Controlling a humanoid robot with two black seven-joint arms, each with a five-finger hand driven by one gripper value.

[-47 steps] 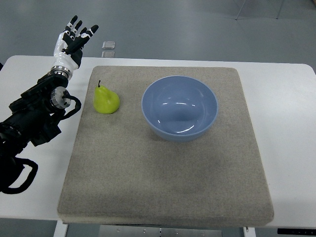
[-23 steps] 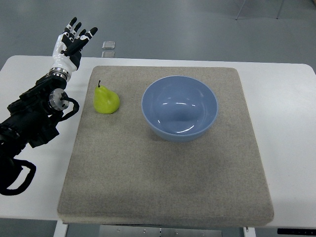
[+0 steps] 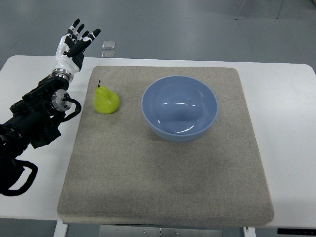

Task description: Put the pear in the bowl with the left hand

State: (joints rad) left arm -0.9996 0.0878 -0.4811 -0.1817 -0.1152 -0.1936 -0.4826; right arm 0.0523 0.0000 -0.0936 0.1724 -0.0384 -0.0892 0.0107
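Bright, even overhead light, soft shadows, sharp focus, faint glare inside bowl [image 3: 179, 107].

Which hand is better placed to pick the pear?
Left. The left hand is open, just beyond and left of the pear, which lies left of the bowl. No right arm is in view.

left arm [image 3: 37, 116] black, cabled | left hand [image 3: 70, 47] white; fingers [image 3: 74, 27] seemingly black-tipped

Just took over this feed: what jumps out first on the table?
The big blue bowl sits empty at the middle of the grey mat. Left of it, apart from it, a yellow-green pear stands on the mat. The left hand is raised with fingers spread beyond the pear, holding nothing.
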